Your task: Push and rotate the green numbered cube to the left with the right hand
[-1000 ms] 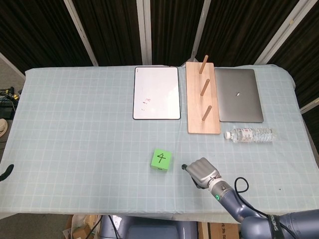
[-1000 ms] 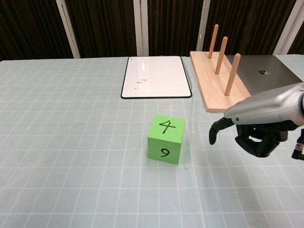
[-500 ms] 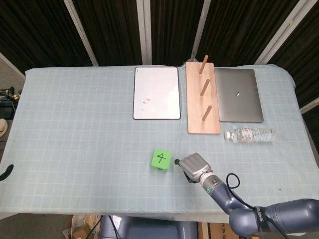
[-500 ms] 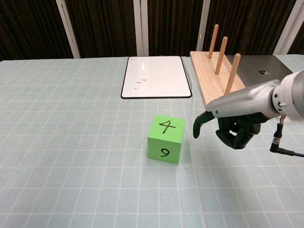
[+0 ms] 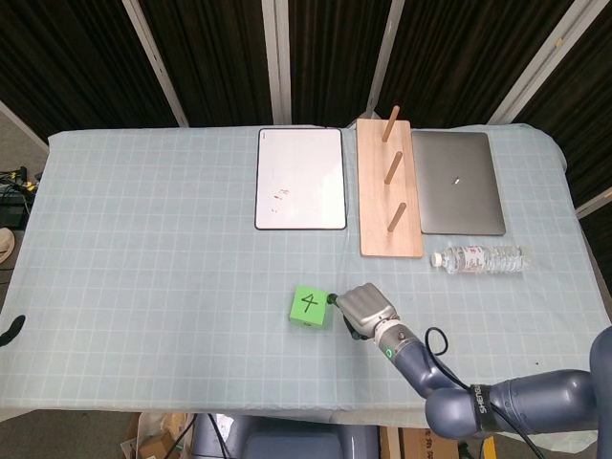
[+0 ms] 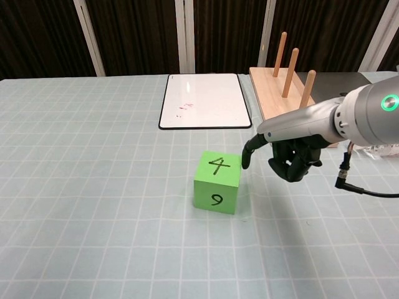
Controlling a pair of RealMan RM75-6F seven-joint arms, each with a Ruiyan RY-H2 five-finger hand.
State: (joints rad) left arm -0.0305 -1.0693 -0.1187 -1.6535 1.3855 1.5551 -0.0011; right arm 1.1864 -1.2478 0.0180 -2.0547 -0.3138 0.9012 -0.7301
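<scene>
In the head view, I see the green numbered cube [image 5: 309, 306] near the front of the counter [image 5: 143, 239], its "4" face up. My right hand [image 5: 363, 308] sits at the cube's 3 o'clock, one fingertip at its upper right corner. A whiteboard [image 5: 299, 178], wooden peg rack [image 5: 389, 196], laptop [image 5: 457, 182] and water bottle [image 5: 478, 258] lie between 12 and 3 o'clock.

In the chest view, my right hand [image 6: 293, 152] grasps nothing: one finger extends to the cube [image 6: 217, 182], the rest are curled. I cannot tell whether the fingertip touches.
</scene>
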